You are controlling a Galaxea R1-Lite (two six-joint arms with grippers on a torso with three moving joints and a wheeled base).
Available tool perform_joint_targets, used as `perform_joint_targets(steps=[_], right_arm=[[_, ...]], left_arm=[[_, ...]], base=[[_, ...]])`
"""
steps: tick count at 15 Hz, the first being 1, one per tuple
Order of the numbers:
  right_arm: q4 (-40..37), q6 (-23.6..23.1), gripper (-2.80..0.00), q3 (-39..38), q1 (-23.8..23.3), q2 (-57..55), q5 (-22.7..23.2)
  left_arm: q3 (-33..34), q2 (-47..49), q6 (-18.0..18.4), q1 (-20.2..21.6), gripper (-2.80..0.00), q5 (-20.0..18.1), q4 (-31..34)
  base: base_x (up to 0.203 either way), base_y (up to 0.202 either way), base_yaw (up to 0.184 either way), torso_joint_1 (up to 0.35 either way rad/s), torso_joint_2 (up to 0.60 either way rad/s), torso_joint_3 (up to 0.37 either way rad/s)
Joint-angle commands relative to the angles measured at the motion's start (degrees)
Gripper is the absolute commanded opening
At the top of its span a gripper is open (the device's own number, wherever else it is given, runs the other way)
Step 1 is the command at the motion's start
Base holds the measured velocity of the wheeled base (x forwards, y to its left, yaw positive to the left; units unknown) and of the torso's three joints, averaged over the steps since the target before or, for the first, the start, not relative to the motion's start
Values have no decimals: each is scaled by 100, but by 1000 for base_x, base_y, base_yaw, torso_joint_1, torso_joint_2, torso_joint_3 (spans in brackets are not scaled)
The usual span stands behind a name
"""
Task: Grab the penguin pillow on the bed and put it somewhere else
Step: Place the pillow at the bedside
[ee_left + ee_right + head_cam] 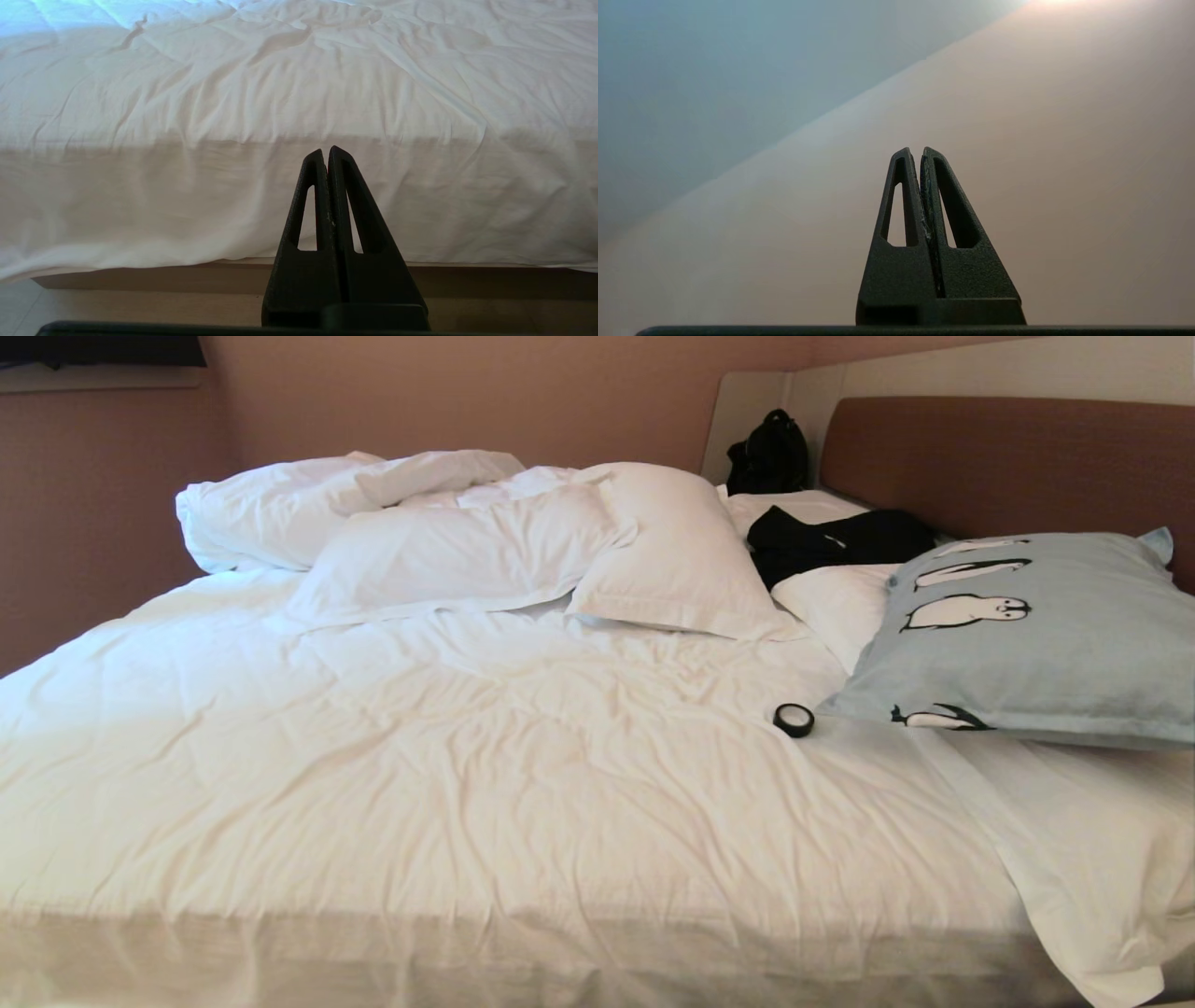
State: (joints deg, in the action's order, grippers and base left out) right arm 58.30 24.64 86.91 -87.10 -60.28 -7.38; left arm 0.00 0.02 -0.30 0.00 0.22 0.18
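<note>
The left gripper [325, 151] hangs low at the near edge of the bed [448, 784], jaws closed and empty. The right gripper [920, 151] points up at a bare wall, jaws closed, empty. The penguin pillow [1036, 635] lies far right by the headboard [1008, 457].

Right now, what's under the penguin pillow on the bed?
The penguin pillow leans on a white pillow at its left corner, its front edge lying over a white cloth on the bed. A tape roll lies beside it, not under. Anything beneath its middle is covered.
</note>
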Motion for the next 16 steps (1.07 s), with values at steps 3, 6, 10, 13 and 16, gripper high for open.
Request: perform_joint_targets(steps=[3,6,10,13,16], right_arm=[[-338,-652,-280,-55,0,-54,1538],[-901,-617,-280,-102,0,-22,2046],[-1136,-606,-280,-116,2,-19,3598],[-2311,-591,-280,-98,0,76,4333],[-3792,-571,-280,-71,8,233,4969]], left_arm=[[9,-2,-5,0,-280,-1,-1],[9,-2,-13,0,-280,-4,-1],[9,-2,-5,0,-280,-4,-1],[9,-2,-5,0,-280,4,-1],[9,-2,-5,0,-280,4,-1]], base=[[0,0,0,0,0,0],[0,0,0,0,0,0],[0,0,0,0,0,0],[0,0,0,0,0,0],[0,0,0,0,0,0]])
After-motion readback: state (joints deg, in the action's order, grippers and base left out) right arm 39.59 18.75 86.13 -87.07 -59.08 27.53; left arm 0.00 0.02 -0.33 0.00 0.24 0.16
